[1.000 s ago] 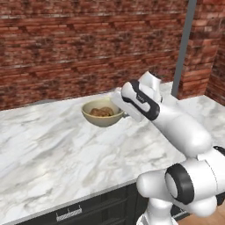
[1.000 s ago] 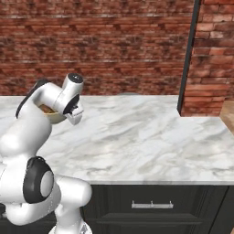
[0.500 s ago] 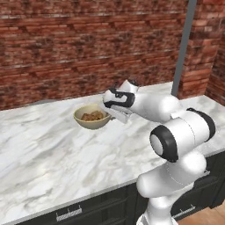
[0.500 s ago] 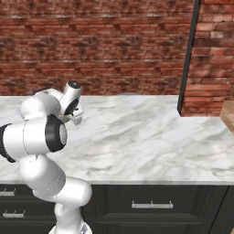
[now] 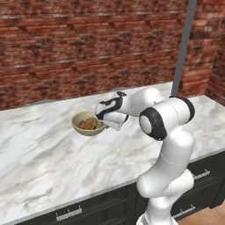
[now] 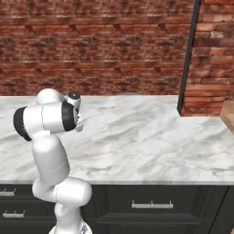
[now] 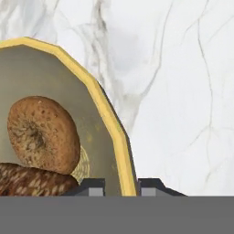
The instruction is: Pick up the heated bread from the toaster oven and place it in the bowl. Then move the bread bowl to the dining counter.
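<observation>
White marble with grey veins makes up the counter under the arm, backed by a red brick wall. Nearest, the gripper has its jaws almost together, pinching the yellow rim of the bowl, one fingertip inside the rim and the other outside it. Just past the inner fingertip the bread lies in the bowl, touching a round brown doughnut a little farther in; beyond and beside the jaws bare marble runs to the wall.
</observation>
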